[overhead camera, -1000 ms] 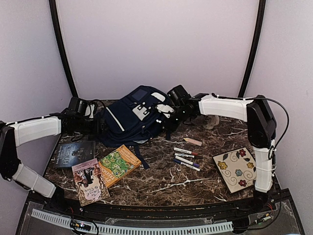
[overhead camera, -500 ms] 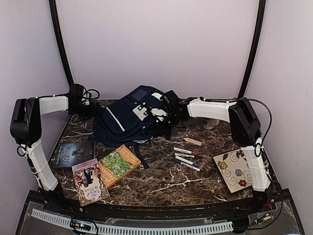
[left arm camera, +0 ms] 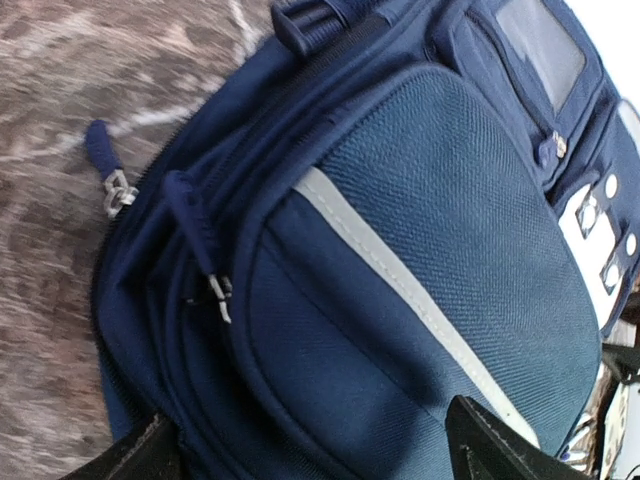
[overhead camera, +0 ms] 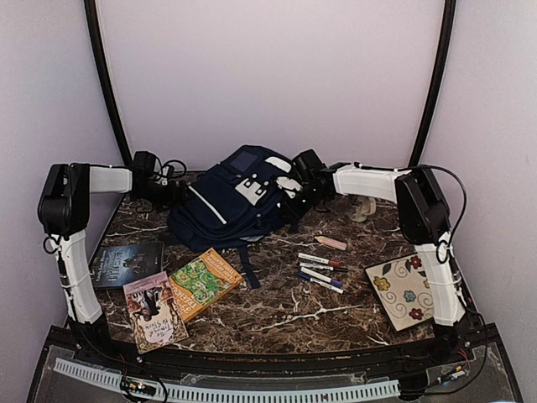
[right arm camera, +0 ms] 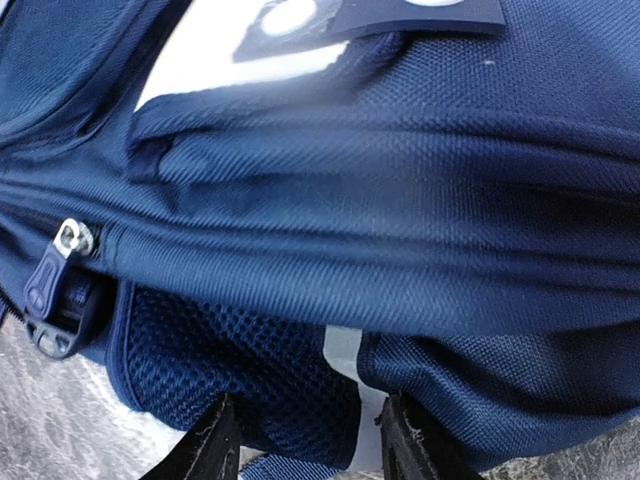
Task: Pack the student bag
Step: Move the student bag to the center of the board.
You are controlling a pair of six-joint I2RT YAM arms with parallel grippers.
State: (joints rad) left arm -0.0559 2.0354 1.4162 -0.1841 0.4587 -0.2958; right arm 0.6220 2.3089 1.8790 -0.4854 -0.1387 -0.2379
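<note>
The student bag (overhead camera: 231, 201), navy blue with a thin white diagonal stripe and a white slotted patch, lies at the back middle of the marble table. My left gripper (overhead camera: 174, 192) is at its left side. In the left wrist view the bag (left arm camera: 420, 230) fills the frame, and the left gripper (left arm camera: 320, 462) is wide open with the front pocket between its fingertips (left arm camera: 495, 450). My right gripper (overhead camera: 296, 191) is at the bag's right side. In the right wrist view the right gripper (right arm camera: 310, 450) is part open at the bag's mesh side fabric (right arm camera: 250, 370). A zip pull (right arm camera: 52, 290) hangs at the left.
Two books (overhead camera: 126, 263) (overhead camera: 153, 311) and a green and orange box (overhead camera: 201, 281) lie front left. Several markers (overhead camera: 319, 270) and a pale stick (overhead camera: 331, 243) lie right of centre. A flowered plate (overhead camera: 403, 290) is front right. A clear object (overhead camera: 362, 210) is behind the right arm.
The left arm has come down a little at the bag's left side. The right gripper has drawn right and back a little, and the bag has shifted right with it.
</note>
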